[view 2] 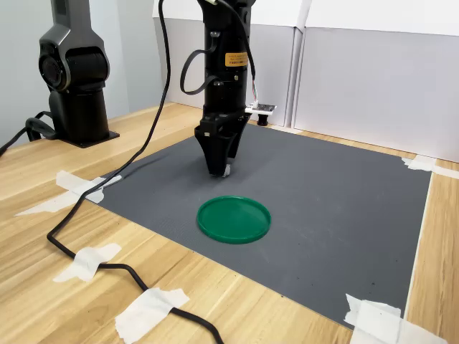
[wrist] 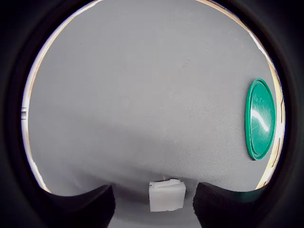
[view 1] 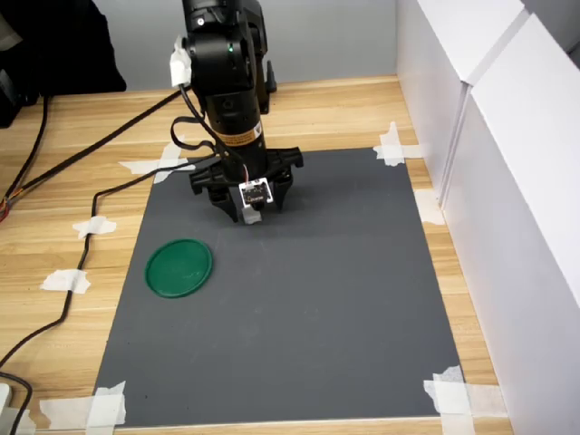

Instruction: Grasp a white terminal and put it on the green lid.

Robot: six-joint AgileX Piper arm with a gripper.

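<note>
Gripper [wrist: 153, 202] sitting spread around the white terminal [wrist: 166, 194] on the grey mat [view 1: 317, 299].
I'm judging it light, rigid, slick plastic; I'm not yet pinching its flat sides, green lid [view 1: 179, 267] lying nearby.

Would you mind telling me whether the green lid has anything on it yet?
No, it is empty. The green lid lies bare on the grey mat; the white terminal sits between the gripper jaws.
</note>
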